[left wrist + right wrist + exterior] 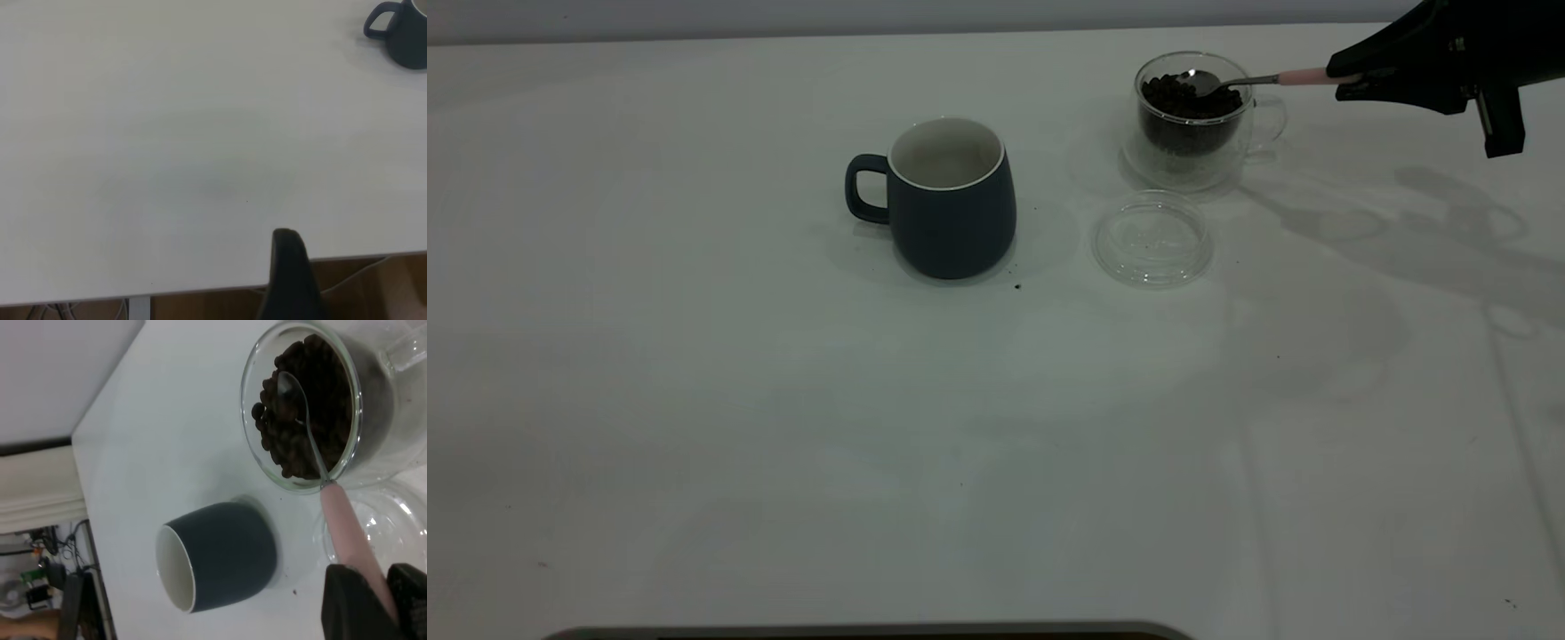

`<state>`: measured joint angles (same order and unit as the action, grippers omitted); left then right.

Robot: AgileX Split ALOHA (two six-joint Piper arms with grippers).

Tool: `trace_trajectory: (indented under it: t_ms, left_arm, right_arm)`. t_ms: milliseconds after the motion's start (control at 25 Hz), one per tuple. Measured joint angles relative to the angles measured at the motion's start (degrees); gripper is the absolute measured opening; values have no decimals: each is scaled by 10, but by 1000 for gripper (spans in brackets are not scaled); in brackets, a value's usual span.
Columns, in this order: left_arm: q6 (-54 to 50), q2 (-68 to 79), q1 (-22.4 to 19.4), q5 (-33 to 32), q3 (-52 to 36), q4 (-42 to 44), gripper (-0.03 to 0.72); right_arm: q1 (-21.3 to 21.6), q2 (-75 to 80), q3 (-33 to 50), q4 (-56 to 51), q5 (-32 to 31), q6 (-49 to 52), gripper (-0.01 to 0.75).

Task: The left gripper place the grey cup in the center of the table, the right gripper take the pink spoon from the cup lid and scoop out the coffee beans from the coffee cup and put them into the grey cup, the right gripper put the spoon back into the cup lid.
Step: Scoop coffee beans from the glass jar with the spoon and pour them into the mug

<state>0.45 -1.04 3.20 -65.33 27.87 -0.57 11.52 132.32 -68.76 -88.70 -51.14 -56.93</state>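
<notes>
The grey cup (951, 200) stands upright near the table's middle with its handle to the left, and shows too in the right wrist view (227, 553) and the left wrist view (400, 30). To its right the coffee cup (1196, 120) holds coffee beans (1183, 100) (313, 420). My right gripper (1352, 80) (390, 593) is shut on the pink spoon's handle (1303, 77) (347, 520). The spoon's metal bowl (293, 390) lies on the beans inside the glass. The cup lid (1152, 238) (393, 520) lies bare in front of the coffee cup. My left gripper (290, 267) hangs over the table's edge, far from the cups.
One stray bean (1017, 286) lies on the white table (783, 400) just in front of the grey cup. A dark rounded strip (871, 631) runs along the near edge. Under the table edge (200, 287) I see a wooden floor and cables.
</notes>
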Motion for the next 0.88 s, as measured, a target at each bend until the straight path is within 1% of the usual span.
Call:
trace_trajectory:
  t_ms: [360, 640, 880]
  left_arm:
    - [0, 0, 0, 0, 0, 0, 565]
    - [0, 0, 0, 0, 0, 0, 565]
    - [0, 0, 0, 0, 0, 0, 565]
  right_arm:
    - [-1, 0, 0, 2, 6, 18, 110]
    - [-2, 0, 0, 2, 29, 36, 110]
    - [-7, 0, 0, 22, 29, 65, 110]
